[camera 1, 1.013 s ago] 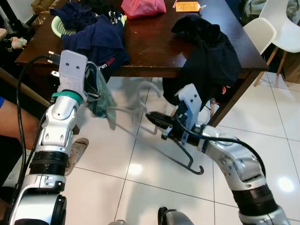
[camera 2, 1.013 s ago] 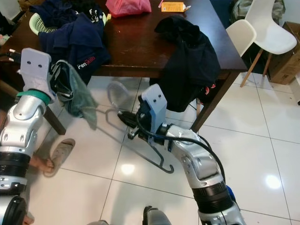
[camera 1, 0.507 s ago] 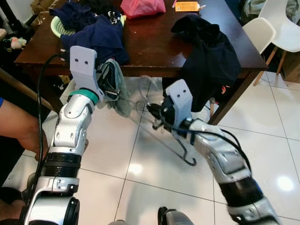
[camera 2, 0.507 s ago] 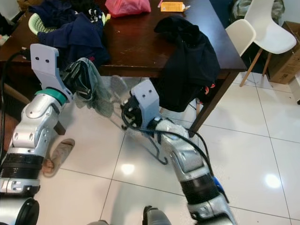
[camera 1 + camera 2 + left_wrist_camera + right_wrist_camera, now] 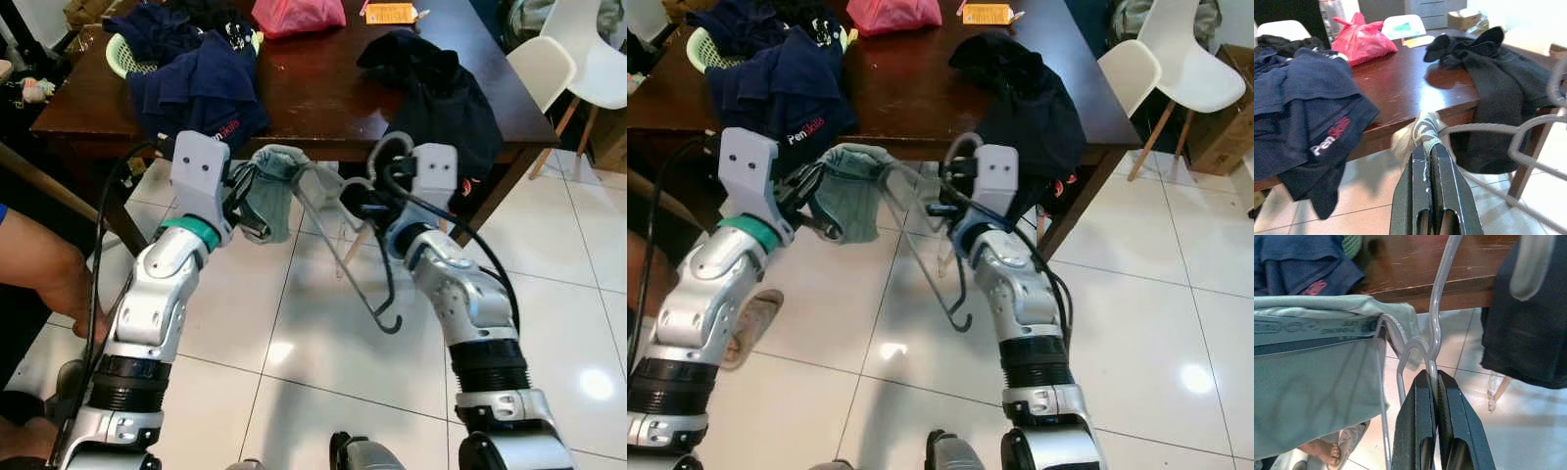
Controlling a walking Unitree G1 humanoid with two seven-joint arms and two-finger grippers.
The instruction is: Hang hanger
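Observation:
My left gripper (image 5: 251, 208) is shut on a grey-green cloth (image 5: 271, 184), which I hold up in front of the table edge. In the left wrist view the fingertips (image 5: 1426, 149) pinch the cloth's (image 5: 1425, 128) edge. My right gripper (image 5: 359, 200) is shut on a clear plastic hanger (image 5: 336, 230); its dark hook (image 5: 389, 315) hangs down toward the floor. In the right wrist view the fingers (image 5: 1422, 396) clamp the hanger wire (image 5: 1436, 313), and the cloth (image 5: 1312, 382) lies draped over one hanger arm. The two grippers face each other, a short gap apart.
A dark wooden table (image 5: 323, 98) stands just behind, holding navy clothes (image 5: 201, 83), a black garment (image 5: 441, 108) hanging over its edge, a pink bag (image 5: 299, 15) and a green basket (image 5: 122, 54). White chairs (image 5: 578, 59) stand at right. A person's leg (image 5: 39, 264) is at left. White tiled floor lies below.
Both arms have closed in toward each other. The hanger's hook still points down, and the cloth now lies over one hanger arm.

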